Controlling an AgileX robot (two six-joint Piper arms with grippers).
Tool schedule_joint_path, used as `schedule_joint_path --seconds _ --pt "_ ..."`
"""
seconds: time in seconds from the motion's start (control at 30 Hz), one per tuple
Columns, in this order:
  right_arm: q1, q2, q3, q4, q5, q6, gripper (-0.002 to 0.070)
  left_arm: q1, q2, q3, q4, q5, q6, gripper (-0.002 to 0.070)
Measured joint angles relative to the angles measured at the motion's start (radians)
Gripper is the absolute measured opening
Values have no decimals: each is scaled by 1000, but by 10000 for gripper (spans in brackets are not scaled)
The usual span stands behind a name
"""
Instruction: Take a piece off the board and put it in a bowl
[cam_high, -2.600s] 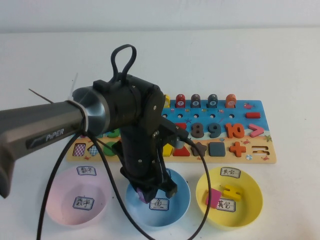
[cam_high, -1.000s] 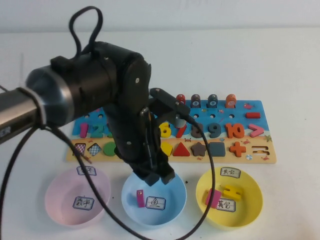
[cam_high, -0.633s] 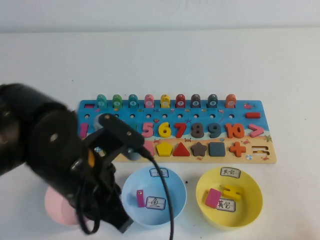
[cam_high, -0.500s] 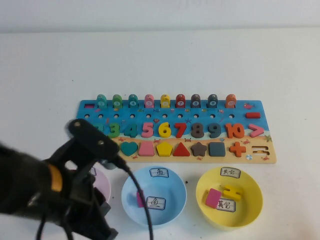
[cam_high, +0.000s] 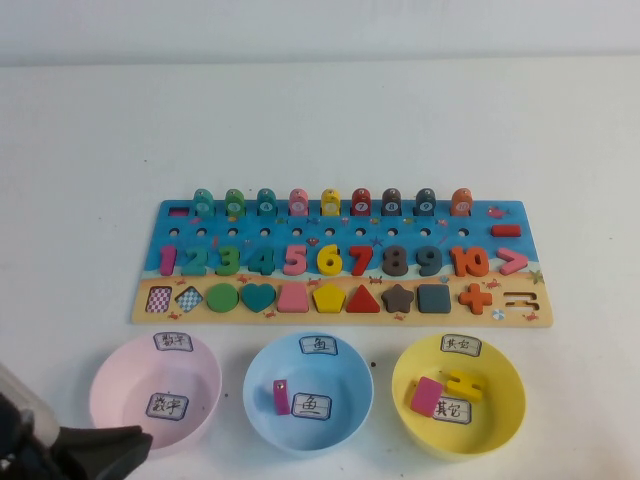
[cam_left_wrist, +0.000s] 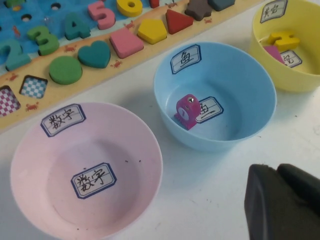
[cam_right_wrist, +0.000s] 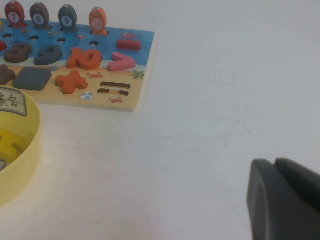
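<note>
The left tool (cam_left_wrist: 282, 202) is raised above the near left corner of the tabletop (cam_high: 320, 130), close to the pink bowl (cam_high: 155, 388). It holds nothing, and it is closed. The piece (cam_left_wrist: 187, 111) is well apart from the left tool. It stands inside the blue bowl (cam_high: 308, 390), right beside a white label on the bottom. The blue bowl is between the pink bowl and the yellow bowl (cam_high: 458, 393). The board (cam_high: 345, 263) lies just behind the three bowls. The right tool (cam_right_wrist: 285, 200) is over bare tabletop, off to the right of the board and the yellow bowl. It is closed.
</note>
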Motion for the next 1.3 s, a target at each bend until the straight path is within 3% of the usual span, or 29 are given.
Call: schedule_joint_path --seconds 0.23,0.43,0.53,0.7,0.9,1.3 --pt "0 0 0 0 0 0 -17 0 -29 13 46 -63 -9 0" --pt "0 0 0 0 0 0 -17 14 -43 140 92 -436 49 -1" --pt "0 0 0 0 0 0 -17 84 -99 253 62 -653 78 -1" --pt "0 0 0 0 0 0 -17 308 -260 395 42 -843 104 -1" --pt "0 0 0 0 0 0 -17 555 -455 469 39 -835 108 -1" --pt "0 0 0 3 0 0 -17 686 -570 473 44 -347 92 -1"
